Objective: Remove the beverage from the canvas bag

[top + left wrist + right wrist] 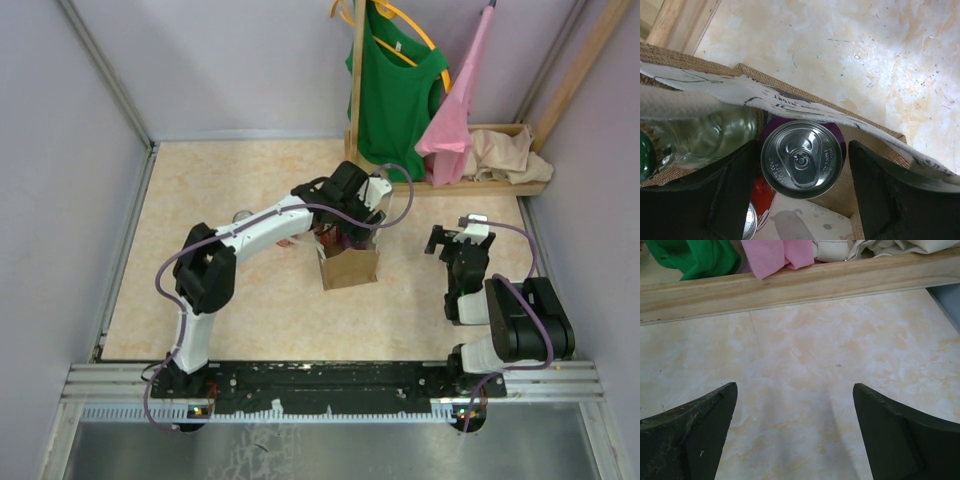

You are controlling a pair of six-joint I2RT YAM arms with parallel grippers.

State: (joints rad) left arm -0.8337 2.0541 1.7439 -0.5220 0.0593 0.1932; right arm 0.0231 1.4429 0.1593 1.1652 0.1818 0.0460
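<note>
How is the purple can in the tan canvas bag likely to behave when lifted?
The purple drinks can with silver pull-tab lid looks unopened, so probably full and heavyish. Its smooth round wall may slip in the left claw. The soft tan canvas bag rim may snag it.

White arm links (262, 225), black joints (205, 278), purple cables (410, 198), black right hand (794, 386)

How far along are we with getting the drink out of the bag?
Reach looks done: left gripper sits in the mouth of the canvas bag, astride the purple can. In hand: the grasp; contact unclear. Left: lifting the can out.
</note>
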